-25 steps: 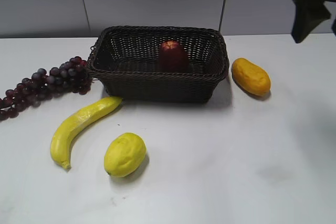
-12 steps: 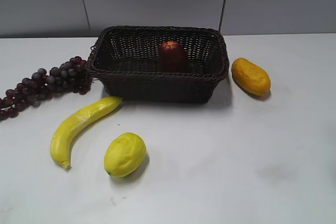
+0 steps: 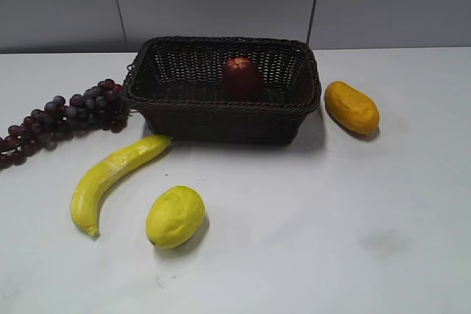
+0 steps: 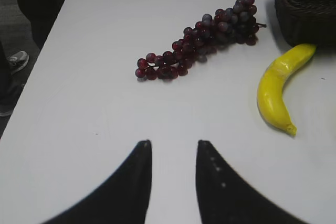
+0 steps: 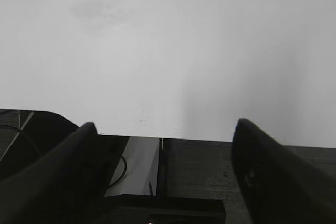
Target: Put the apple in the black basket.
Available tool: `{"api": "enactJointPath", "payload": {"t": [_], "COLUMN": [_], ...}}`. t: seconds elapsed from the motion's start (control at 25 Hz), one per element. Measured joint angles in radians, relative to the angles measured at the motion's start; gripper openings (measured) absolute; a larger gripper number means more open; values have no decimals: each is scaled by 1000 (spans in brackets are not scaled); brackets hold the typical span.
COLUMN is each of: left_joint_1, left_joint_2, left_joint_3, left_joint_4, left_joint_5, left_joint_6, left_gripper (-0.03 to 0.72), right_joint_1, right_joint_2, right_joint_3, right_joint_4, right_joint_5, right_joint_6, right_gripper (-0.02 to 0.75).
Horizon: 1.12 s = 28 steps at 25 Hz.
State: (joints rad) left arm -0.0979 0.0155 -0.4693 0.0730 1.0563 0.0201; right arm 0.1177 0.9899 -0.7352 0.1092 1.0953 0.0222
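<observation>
A: What is the black basket (image 3: pixel 221 97) hiding?
B: Its near wall is covering the lower part of the apple (image 3: pixel 242 77).

A: Anything getting cut off?
B: The grape bunch (image 3: pixel 62 117) is running off the exterior view's left edge. In the left wrist view, only the basket's corner is showing, and the banana's (image 4: pixel 278 88) far tip is visible beside it.

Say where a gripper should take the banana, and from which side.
Probably the banana's thick middle, coming from above with fingers across its width. It lies flat on the table, its upper tip almost at the basket, the lemon beside its lower end.
</observation>
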Motion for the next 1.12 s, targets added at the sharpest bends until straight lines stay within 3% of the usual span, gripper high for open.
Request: {"api": "enactJointPath", "payload": {"t": [0.44, 1.12], "left_joint_1": [0, 0], "left_joint_2": [0, 0], "left_joint_3": [0, 0], "left_joint_4": [0, 0], "left_joint_5": [0, 0], "left_joint_6": [0, 0], "left_gripper": [204, 203], "right_joint_1": [0, 0], "right_joint_2": [-288, -734], "right_joint_3": [229, 238], "right_joint_4": [1, 1], "right_joint_5": [-29, -45], "right_joint_6": [-3, -7], "right_gripper": [590, 589]}}
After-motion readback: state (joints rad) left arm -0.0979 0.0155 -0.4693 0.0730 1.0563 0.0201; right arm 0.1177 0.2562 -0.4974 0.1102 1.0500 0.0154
